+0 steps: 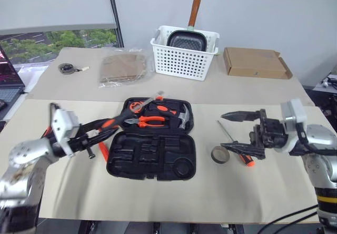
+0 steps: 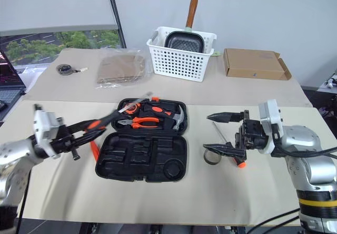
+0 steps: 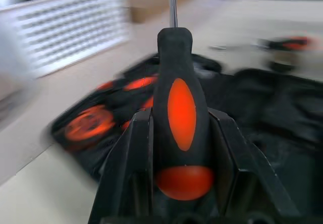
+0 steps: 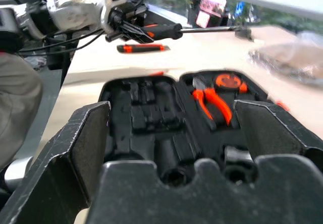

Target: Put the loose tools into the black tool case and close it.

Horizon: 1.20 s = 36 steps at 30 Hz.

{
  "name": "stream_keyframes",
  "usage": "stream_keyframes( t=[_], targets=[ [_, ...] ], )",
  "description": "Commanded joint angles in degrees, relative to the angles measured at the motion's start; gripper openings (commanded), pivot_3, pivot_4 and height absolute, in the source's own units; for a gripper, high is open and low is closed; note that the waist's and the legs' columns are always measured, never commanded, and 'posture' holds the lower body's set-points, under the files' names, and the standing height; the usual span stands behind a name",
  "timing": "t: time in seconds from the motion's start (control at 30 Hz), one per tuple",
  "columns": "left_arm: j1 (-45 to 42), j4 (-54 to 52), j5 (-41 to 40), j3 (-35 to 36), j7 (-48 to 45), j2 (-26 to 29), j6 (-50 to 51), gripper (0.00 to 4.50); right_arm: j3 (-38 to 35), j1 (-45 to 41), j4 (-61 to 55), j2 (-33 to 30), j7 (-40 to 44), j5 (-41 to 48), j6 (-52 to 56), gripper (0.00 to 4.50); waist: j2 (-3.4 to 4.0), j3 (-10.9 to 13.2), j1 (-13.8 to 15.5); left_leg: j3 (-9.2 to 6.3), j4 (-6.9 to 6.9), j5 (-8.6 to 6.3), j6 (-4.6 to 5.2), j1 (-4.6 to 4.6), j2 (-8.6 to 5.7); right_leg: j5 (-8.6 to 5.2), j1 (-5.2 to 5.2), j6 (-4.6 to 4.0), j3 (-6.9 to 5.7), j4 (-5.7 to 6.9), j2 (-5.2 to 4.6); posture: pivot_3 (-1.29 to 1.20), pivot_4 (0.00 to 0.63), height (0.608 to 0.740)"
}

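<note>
I can read no text, label, brand, number or sign anywhere from here. The black tool case (image 1: 152,157) shows no lettering that I can make out on its moulded inside, the cardboard box (image 1: 255,62) at the back has a plain face, and the white basket (image 1: 184,55) carries no marking. Any print on the tool handles is too small for me to tell.

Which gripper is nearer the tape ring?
Right. The right gripper hangs open just beside the tape ring; the left gripper, holding a screwdriver, is across the black tool case.
</note>
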Motion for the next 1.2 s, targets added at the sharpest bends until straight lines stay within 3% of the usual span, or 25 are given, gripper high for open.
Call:
stream_keyframes(
  t=[0.03, 0.2, 0.4, 0.6, 1.13, 1.2],
  targets=[
    [-9.4, 11.0, 5.4, -7.3, -11.5, 1.0, -7.1, 0.95, -3.1, 3.5, -4.4, -1.2, -1.3, 0.1, 0.2, 4.50, 0.00, 0.0, -0.1, 0.04, -0.02, 0.08, 0.09, 0.02, 0.06, 0.00, -0.01, 0.00, 0.00, -0.03, 0.03, 0.00, 0.150, 0.700],
    [-20.8, 26.3, 11.8, -15.7, -21.9, 0.2, -16.5, 0.95, -6.2, 8.0, -6.7, -0.6, -3.9, 0.4, -0.8, 4.50, -0.03, 0.0, -0.4, 0.18, -0.04, 0.12, 0.08, 0.02, 0.18, 0.03, -0.04, -0.05, 0.06, -0.02, 0.24, 0.00, 0.150, 0.700],
    [-29.2, 40.5, 14.9, -22.9, -22.3, 0.2, -25.2, 0.95, -9.0, 12.6, -9.0, 0.3, -5.3, 0.9, -1.8, 4.50, -0.04, 0.0, -0.3, 0.21, -0.03, 0.11, 0.13, 0.01, 0.23, 0.11, -0.06, -0.16, 0.09, -0.04, 0.24, 0.00, 0.150, 0.700],
    [-30.9, 43.3, 14.5, -25.7, -22.3, 0.8, -26.3, 0.95, -10.2, 13.8, -8.9, 0.3, -5.0, 0.8, -2.3, 4.50, -0.05, 0.0, -0.3, 0.21, 0.01, 0.06, 0.22, -0.01, 0.23, 0.12, -0.07, -0.14, 0.15, -0.06, 0.22, 0.00, 0.150, 0.700],
    [-30.2, 43.0, 14.5, -24.0, -22.3, 1.2, -24.4, 0.95, -8.3, 11.7, -7.7, 0.5, -4.4, 0.2, -2.9, 4.50, -0.05, 0.0, -0.3, 0.21, 0.05, 0.07, 0.24, -0.01, 0.23, 0.13, -0.07, -0.14, 0.16, -0.01, 0.22, 0.00, 0.150, 0.700],
    [-30.4, 43.0, 14.3, -24.5, -22.3, 1.5, -23.5, 1.95, -8.3, 11.7, -7.8, 0.4, -4.5, 0.3, -2.9, 4.50, -0.05, 0.0, -0.3, 0.21, 0.05, 0.07, 0.24, -0.01, 0.22, 0.14, -0.07, -0.15, 0.16, -0.01, 0.22, 0.00, 0.150, 0.700]
  ],
)
